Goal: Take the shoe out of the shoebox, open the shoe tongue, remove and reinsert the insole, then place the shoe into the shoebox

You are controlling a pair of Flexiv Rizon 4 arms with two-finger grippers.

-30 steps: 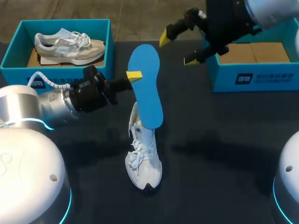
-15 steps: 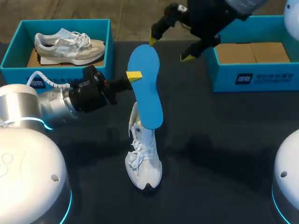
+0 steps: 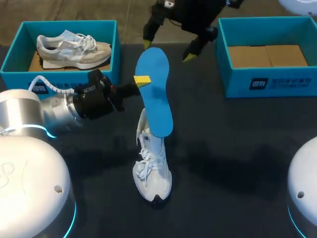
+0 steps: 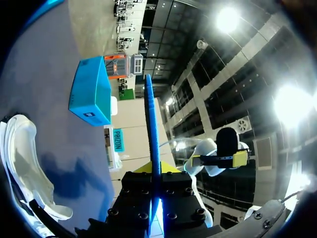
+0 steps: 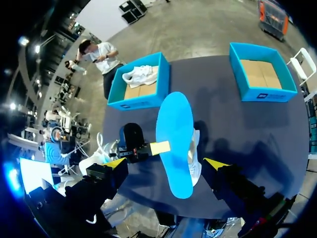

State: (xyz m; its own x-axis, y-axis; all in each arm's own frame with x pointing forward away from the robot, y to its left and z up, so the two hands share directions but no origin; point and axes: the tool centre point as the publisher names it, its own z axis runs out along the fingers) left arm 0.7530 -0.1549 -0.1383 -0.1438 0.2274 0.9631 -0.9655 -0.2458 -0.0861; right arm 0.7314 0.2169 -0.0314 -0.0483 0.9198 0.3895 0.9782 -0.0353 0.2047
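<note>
Two shoeboxes: left box (image 3: 15,77) with sneaker (image 3: 74,47), right box (image 3: 287,82) seemingly cardboard-lined.

Blue insole (image 3: 154,94) is held tilted above the heel of the white shoe (image 3: 152,168) lying at worktop (image 3: 237,148) centre, toe near; open shoebox (image 3: 267,84) far right.

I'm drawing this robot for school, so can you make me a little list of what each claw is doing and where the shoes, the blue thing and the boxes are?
left claw: shut on the blue insole, holding it up
right claw: open, above the insole's far end
blue insole: over the white shoe
white shoe: on the table, toe toward the robot
left shoebox: holds a second shoe
right shoebox: only cardboard, no shoe
</note>
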